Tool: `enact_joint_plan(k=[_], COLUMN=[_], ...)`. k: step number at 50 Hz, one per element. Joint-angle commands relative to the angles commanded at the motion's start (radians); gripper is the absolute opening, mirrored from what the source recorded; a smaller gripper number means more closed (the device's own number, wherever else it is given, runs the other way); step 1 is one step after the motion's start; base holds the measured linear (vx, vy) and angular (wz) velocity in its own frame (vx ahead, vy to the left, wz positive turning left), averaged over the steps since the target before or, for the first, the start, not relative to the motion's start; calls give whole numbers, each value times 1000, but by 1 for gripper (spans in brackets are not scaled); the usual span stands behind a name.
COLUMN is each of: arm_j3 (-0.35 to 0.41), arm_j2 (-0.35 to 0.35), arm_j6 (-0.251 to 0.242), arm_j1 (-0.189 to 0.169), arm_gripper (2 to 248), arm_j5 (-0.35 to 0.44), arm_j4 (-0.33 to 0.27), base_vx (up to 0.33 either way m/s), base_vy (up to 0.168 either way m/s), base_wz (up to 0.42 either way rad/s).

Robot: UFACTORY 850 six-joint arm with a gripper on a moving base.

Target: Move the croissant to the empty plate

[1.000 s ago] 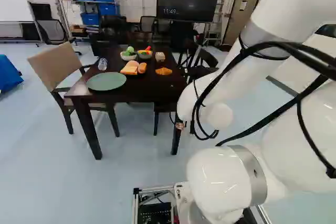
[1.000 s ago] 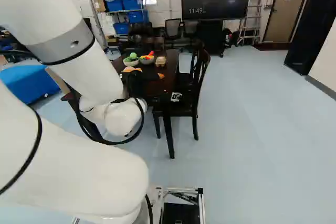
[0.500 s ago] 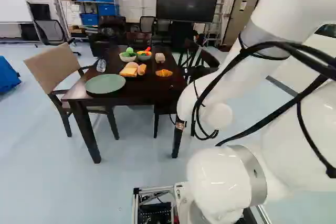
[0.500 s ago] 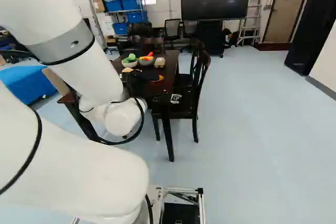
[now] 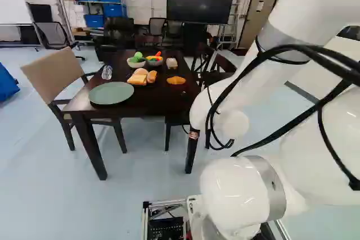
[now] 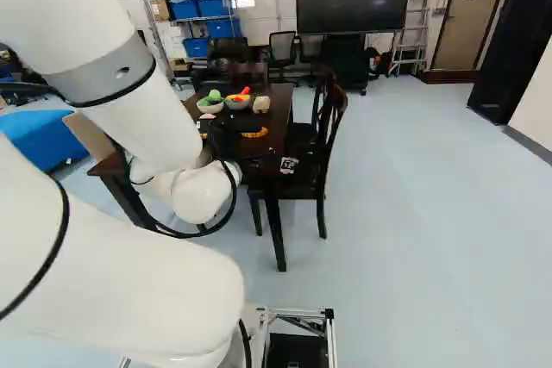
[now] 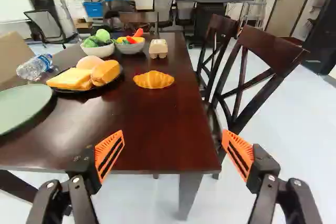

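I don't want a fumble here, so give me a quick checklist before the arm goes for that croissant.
1. End effector open: ok.
2. Croissant in view, ahead of the end effector: ok.
3. Croissant between the fingers, ready to grip: not ok.
4. Green plate empty: ok.
5. Croissant apart from the loaded black plate: ok.
6. Enough room beside the near chair: cannot tell.

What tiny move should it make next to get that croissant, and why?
Probably ease the open pincer forward over the table toward the croissant: the pastry lies on the tabletop ahead of the pincer, not between its fingers, so it seems too early to close.
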Motion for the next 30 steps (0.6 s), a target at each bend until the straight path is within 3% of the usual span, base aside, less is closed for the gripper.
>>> enact_joint_plan(k=[30], arm_j3=[0], arm_j2=[0], arm_j6=[0], arm_j1=[0], arm_gripper=[247], arm_j5=[0], arm_j4=[0], base_vx=[68], base_vy=[33], base_wz=[-11])
